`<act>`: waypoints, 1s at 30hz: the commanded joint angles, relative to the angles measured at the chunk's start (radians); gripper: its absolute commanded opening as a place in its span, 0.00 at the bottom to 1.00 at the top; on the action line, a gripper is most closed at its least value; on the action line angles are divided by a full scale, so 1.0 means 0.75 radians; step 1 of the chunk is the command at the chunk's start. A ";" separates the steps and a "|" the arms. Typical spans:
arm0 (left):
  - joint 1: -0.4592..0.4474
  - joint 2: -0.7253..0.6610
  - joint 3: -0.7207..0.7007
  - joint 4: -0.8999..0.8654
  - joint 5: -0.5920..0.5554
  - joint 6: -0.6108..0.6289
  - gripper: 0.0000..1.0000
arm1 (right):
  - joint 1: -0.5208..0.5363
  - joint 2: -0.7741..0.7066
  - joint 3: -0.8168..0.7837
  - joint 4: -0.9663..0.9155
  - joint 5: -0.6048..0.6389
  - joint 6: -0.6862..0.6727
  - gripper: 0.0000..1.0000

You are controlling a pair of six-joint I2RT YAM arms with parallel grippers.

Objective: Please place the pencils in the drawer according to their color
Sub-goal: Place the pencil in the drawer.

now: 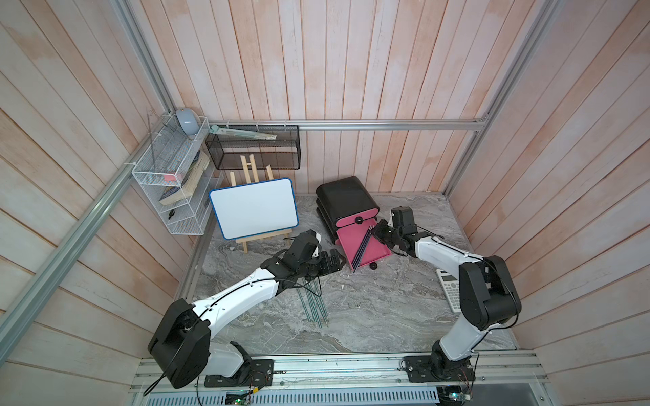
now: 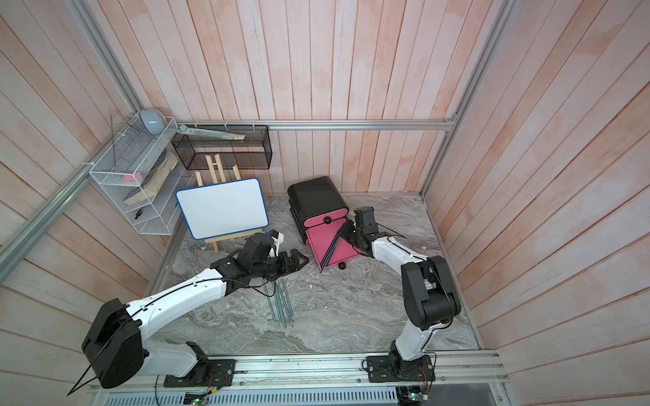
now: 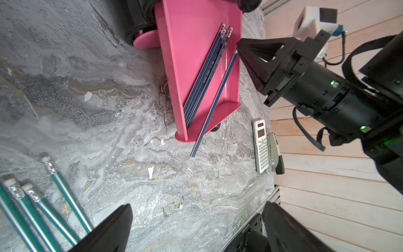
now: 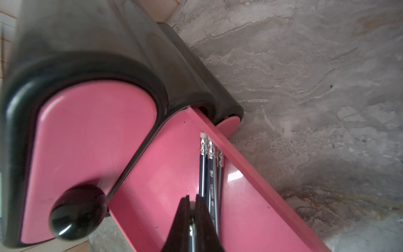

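Right wrist view: right gripper [image 4: 192,197] clamps a dark pencil [image 4: 191,230] over the open pink drawer [image 4: 163,174]; lowering it flat beside the pencils [image 4: 210,174] inside should prevent overhang.

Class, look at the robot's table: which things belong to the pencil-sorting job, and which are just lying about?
Job: dark pencils in the open tray; held pencil in the right gripper; green pencils on the table; cabinet; left gripper, open.
Lying about: calculator; whiteboard; mesh basket; wire shelf.
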 commanded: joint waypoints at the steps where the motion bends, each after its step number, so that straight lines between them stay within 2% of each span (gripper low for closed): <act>1: -0.005 0.010 0.034 -0.008 -0.029 0.006 1.00 | -0.020 0.029 0.054 0.049 -0.013 0.021 0.00; 21: -0.007 0.015 0.029 -0.005 -0.021 0.000 1.00 | -0.060 0.146 0.153 0.045 -0.020 -0.004 0.01; 24: -0.007 0.022 0.035 0.000 -0.021 0.000 1.00 | -0.058 0.138 0.157 0.038 -0.027 -0.024 0.28; 27: -0.007 0.029 0.043 0.000 -0.018 0.002 1.00 | -0.056 0.115 0.157 0.031 -0.035 -0.039 0.39; 30: -0.007 0.038 0.059 -0.013 -0.027 0.012 1.00 | -0.057 0.067 0.137 0.028 -0.047 -0.044 0.42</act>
